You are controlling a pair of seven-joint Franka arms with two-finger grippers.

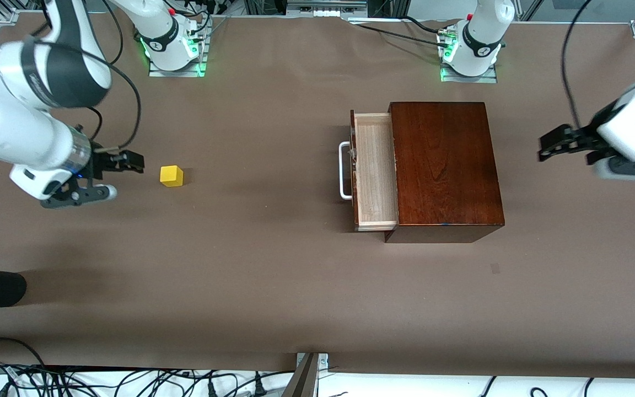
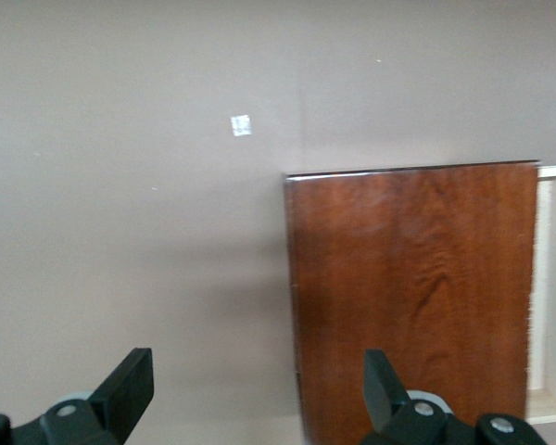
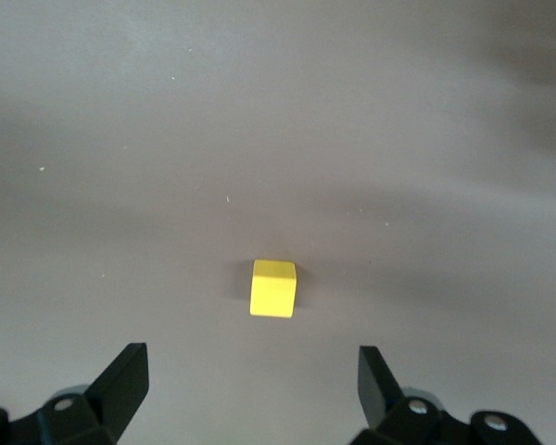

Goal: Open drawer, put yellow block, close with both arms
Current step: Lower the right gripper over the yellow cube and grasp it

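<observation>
Brown matting covered the whole table [image 1: 273,286] when I looked at my screens. On it, toward the right arm's end and about midway between the robots' edge and the camera's edge, the yellow block [image 1: 171,176] sat alone on the surface, well apart from the wooden box [image 1: 444,171]. The drawer [image 1: 373,171] of that box stood pulled out, toward the right arm's end; I saw its pale inside with nothing in it, and the white handle [image 1: 344,170] on its front. The box itself stood nearer the left arm's end, close to the left arm's base.

I saw the right gripper [image 1: 109,176] high above the table, short of the block, toward the table's end, with its fingers [image 3: 120,382] spread wide apart and holding nothing; in the right wrist view the block [image 3: 273,288] lay between and ahead of them, not touching. The left gripper [image 1: 565,144] hung over the table past the box, toward the left arm's end, its fingers [image 2: 130,385] also apart and empty.
</observation>
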